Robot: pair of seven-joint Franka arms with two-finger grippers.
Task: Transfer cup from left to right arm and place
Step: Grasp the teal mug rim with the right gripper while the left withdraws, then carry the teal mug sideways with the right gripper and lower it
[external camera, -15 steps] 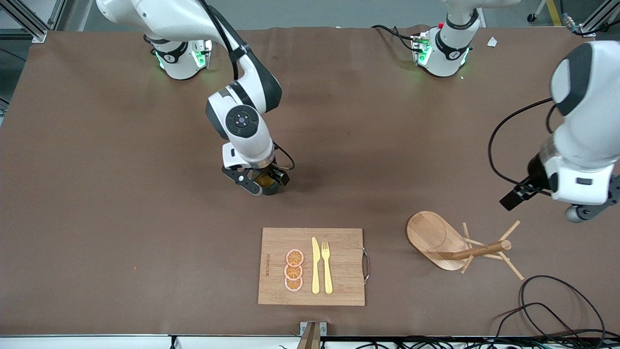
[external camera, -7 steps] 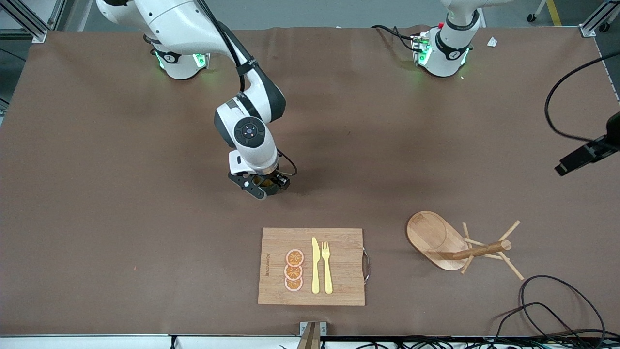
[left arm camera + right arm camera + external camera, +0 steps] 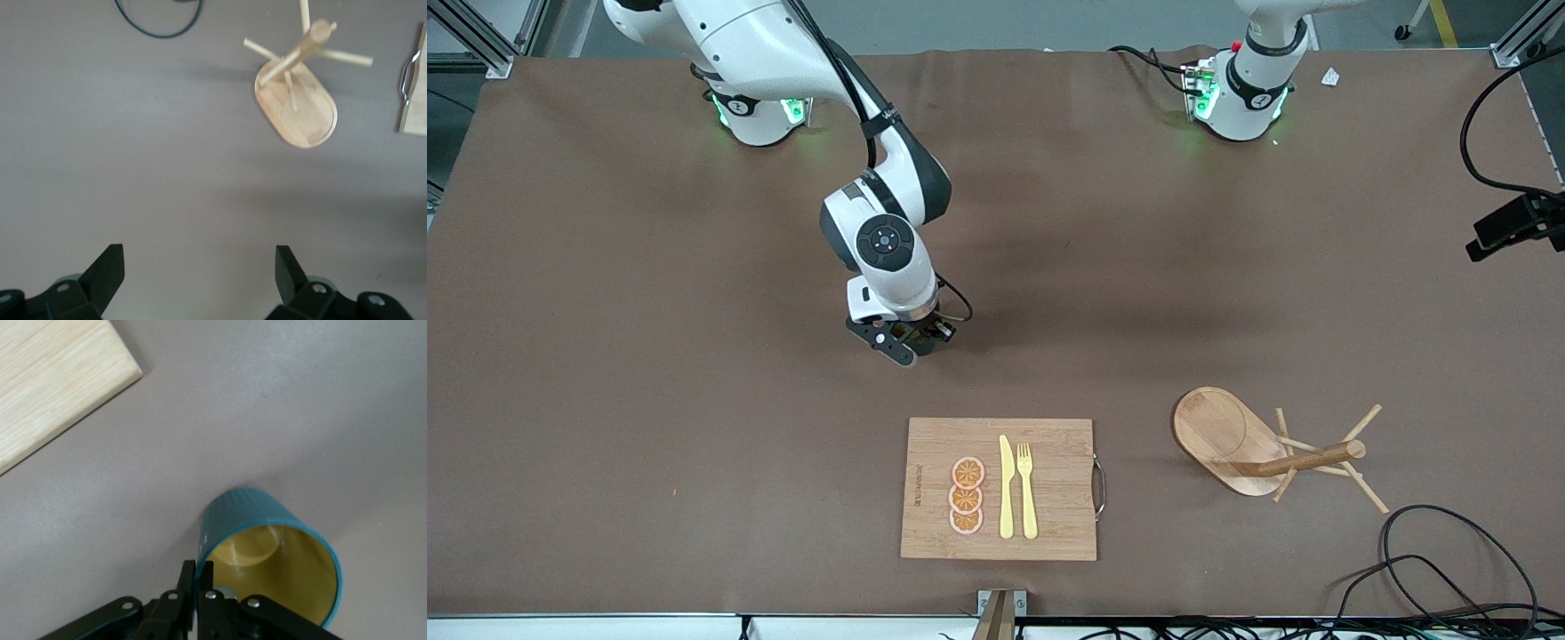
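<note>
Teal ribbed ceramic with a mustard-yellow inside, the cup is pinched at its rim by the right gripper, whose fingers are closed on the wall, low over the brown table cloth farther from the front camera than the bamboo cutting board. Small dark lettering runs along that board's edge but is too small to read. At the left arm's end of the table, the left gripper hangs with its fingers spread wide and holding nothing, above bare cloth near the wooden mug tree with its oval base and slim pegs.
</note>
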